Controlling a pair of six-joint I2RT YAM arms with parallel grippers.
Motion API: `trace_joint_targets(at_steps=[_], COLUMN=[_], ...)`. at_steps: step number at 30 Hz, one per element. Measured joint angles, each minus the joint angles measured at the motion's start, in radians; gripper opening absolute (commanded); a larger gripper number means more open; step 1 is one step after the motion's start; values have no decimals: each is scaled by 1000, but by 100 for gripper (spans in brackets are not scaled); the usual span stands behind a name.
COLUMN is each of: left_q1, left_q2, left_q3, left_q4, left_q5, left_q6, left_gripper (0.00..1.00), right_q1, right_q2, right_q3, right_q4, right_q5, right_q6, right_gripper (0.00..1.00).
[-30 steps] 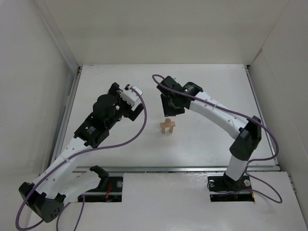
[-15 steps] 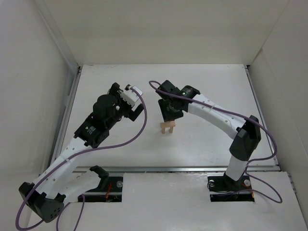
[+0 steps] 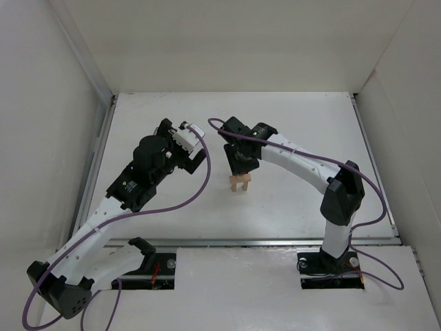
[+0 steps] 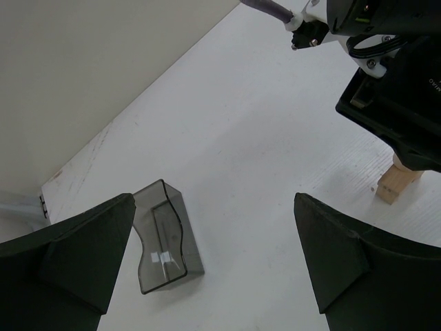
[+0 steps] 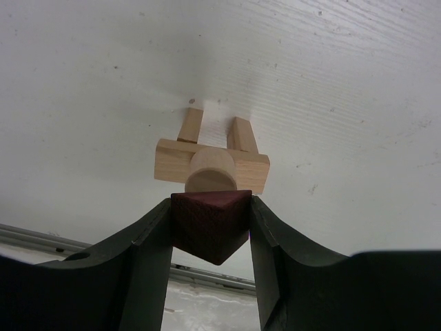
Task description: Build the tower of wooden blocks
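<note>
Gripping red-brown block (image 5: pixel 209 224) | right gripper (image 5: pixel 210 215) over pale arch (image 5: pixel 210 164) | arm lettering (image 4: pixel 433 84) unreadable

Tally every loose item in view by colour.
Pale wood: 4 (two uprights, plank, round piece)
Dark red-brown block: 1
Grey tray: 1
Total: 6

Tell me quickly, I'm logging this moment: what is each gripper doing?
Left gripper: open, empty.
Right gripper: closed on the dark red block.
</note>
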Motion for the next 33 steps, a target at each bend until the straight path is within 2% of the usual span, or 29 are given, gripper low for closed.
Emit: trace_joint_targets(at_steps=[21, 33], left_q1=[0, 0], left_q2=[0, 0], left_q3=[-5, -5], left_q4=[10, 10], left_q5=[4, 4], left_q6=[4, 4], left_gripper=[100, 100], right_q1=[0, 0], right_q2=[10, 13], right_q3=[26, 6], right_q4=[-3, -4], right_q5=[23, 31], right_q6=[5, 12], right_gripper=[35, 36])
